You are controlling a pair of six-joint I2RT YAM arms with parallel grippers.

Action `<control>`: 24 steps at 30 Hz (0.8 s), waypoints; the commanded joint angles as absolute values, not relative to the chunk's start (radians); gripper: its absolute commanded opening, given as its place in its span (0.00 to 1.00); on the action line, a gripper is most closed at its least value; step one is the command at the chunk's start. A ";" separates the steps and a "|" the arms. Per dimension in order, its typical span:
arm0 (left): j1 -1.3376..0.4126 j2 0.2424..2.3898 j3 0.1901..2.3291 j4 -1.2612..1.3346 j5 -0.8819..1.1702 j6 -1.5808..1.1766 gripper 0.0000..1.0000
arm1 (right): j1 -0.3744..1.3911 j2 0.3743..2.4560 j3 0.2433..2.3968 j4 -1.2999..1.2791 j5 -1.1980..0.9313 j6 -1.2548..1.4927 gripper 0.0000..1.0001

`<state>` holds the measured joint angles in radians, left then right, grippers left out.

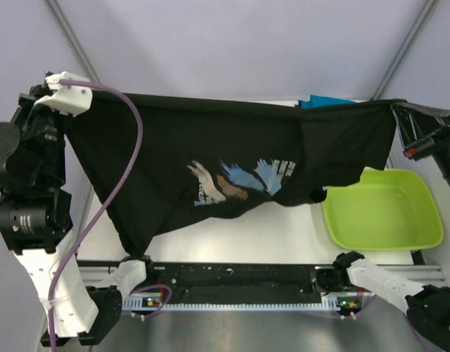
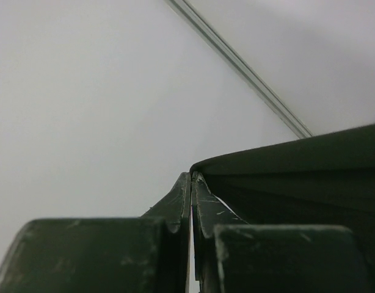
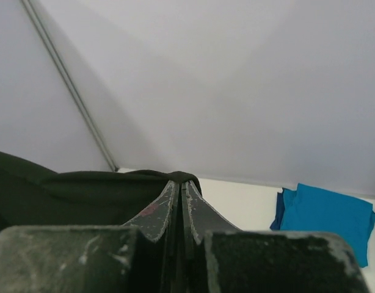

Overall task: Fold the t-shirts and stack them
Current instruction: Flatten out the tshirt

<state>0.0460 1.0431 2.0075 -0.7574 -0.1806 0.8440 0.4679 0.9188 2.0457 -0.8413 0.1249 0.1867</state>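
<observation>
I hold the black cloth t-shirt with the tan, light-blue and white streaked print [image 1: 232,147] stretched wide above the white table [image 1: 240,235], its sagging hem just beside the lime-green plastic tub [image 1: 423,227]. A folded teal-blue t-shirt [image 3: 325,213] lies at the table's far edge. My left claw [image 2: 192,178] and right claw [image 3: 180,183] are each clamped on an upper corner of the black one.

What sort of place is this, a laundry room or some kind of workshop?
Most likely a robot test cell in a lab: plain walls with metal poles, a white table, and the left gripper and right gripper holding a black tee stretched between them.
</observation>
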 commanded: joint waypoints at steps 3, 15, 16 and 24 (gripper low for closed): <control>0.055 1.193 1.934 -0.609 -0.201 0.836 0.00 | 0.462 1.190 2.104 -0.781 0.140 0.134 0.00; 0.130 1.644 2.335 -0.398 -0.236 0.724 0.00 | 0.150 1.763 2.616 -0.606 -0.256 0.474 0.00; 0.130 1.655 2.345 -0.379 -0.241 0.730 0.00 | 0.138 1.758 2.593 -0.568 -0.268 0.497 0.00; 0.187 1.648 2.358 -0.382 -0.189 0.721 0.00 | 0.135 1.674 2.561 -0.535 -0.247 0.465 0.00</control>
